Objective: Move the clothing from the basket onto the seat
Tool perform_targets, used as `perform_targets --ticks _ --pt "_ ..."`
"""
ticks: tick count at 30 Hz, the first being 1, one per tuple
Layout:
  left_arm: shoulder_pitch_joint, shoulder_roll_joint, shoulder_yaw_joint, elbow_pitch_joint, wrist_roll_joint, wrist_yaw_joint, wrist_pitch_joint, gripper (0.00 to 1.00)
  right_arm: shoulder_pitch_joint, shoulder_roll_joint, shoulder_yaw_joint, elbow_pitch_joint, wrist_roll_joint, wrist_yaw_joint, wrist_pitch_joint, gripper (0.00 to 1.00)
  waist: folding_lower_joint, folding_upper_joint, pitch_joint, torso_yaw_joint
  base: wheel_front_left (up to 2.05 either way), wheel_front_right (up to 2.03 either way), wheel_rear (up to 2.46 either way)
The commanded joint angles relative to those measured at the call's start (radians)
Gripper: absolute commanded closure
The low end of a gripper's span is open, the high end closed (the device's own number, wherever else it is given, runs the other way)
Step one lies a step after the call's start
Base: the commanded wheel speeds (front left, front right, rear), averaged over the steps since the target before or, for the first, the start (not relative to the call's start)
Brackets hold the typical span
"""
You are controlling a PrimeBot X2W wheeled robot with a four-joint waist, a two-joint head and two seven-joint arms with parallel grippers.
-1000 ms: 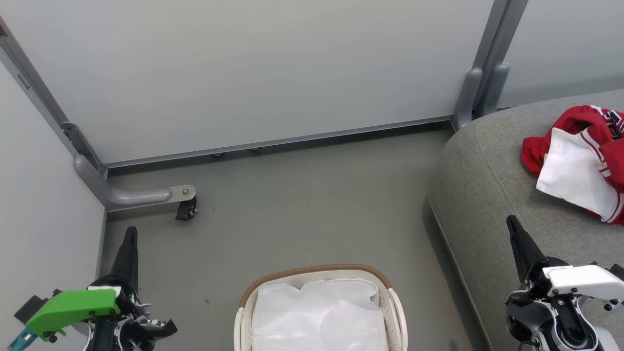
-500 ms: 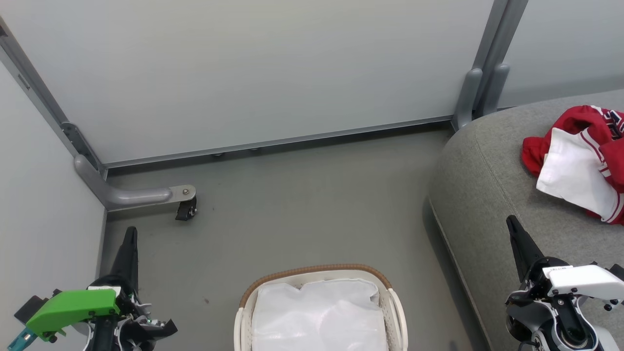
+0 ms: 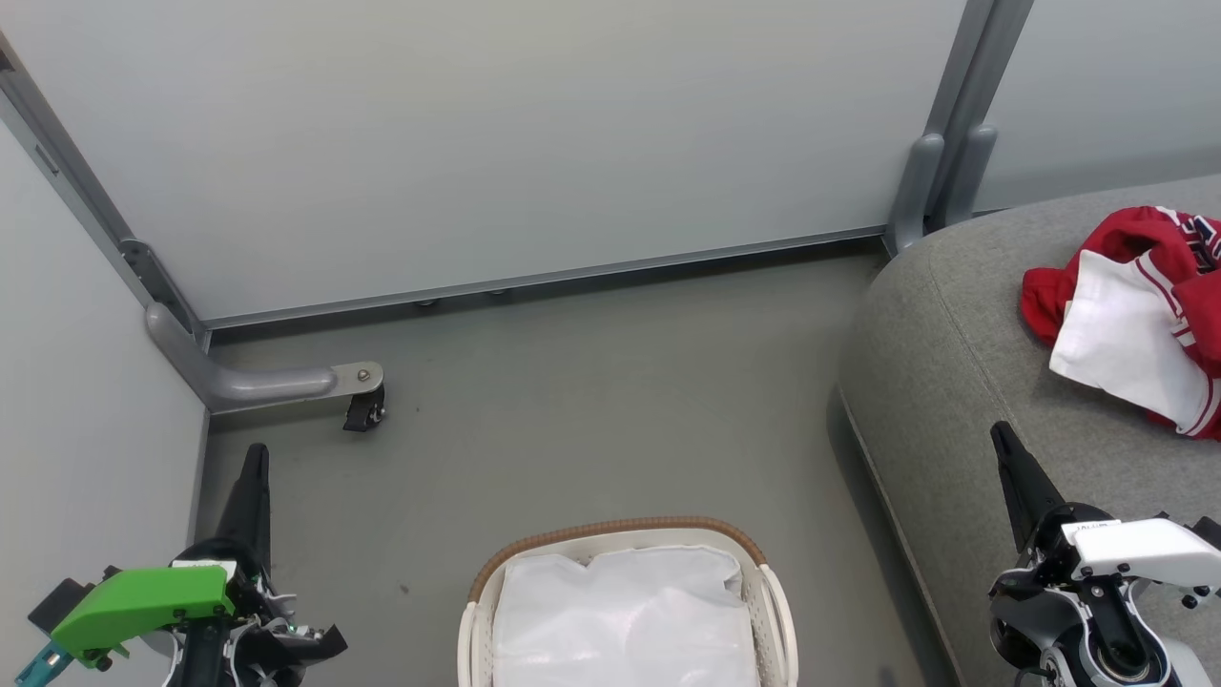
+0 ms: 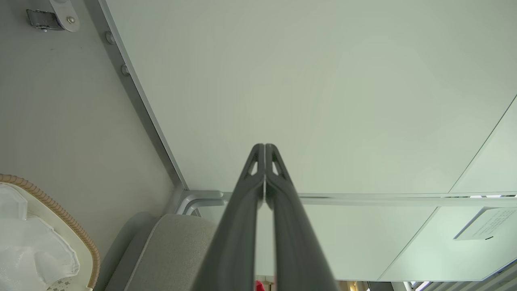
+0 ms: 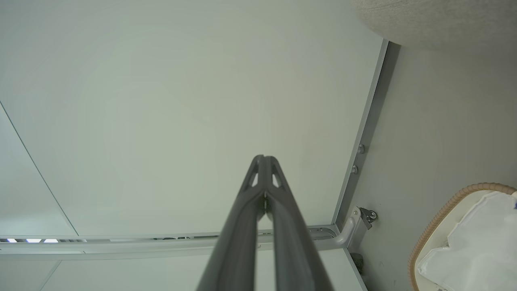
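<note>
The red clothing, a crumpled jersey with striped trim and its white inside turned up, lies on the grey seat at the right. The white basket with its brown woven rim stands on the floor at the bottom centre; inside it I see just the white cloth liner. My left gripper is shut and empty at the lower left, over the floor. My right gripper is shut and empty at the lower right, above the seat's front edge. In the wrist views both pairs of fingertips meet.
Pale partition walls close off the back and the left. A grey bracket with a black castor sticks out over the floor at the left. A grey post stands by the seat's far corner.
</note>
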Motion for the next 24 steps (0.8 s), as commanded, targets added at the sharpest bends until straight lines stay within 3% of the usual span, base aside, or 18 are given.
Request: perform_targets --ticks 1,24 --pt "-0.011 0.001 0.004 -0.001 0.004 -0.003 0.001 1.0 0.01 -0.006 -0.002 -0.004 0.003 0.0 0.003 1.0 0.0 0.0 0.0 0.0 0.0 0.0 0.0" --pt "-0.011 0.0 0.006 -0.001 0.006 -0.003 0.002 1.0 0.01 -0.006 -0.002 -0.004 0.003 0.0 0.003 1.0 0.0 0.0 0.0 0.0 0.0 0.0 0.0"
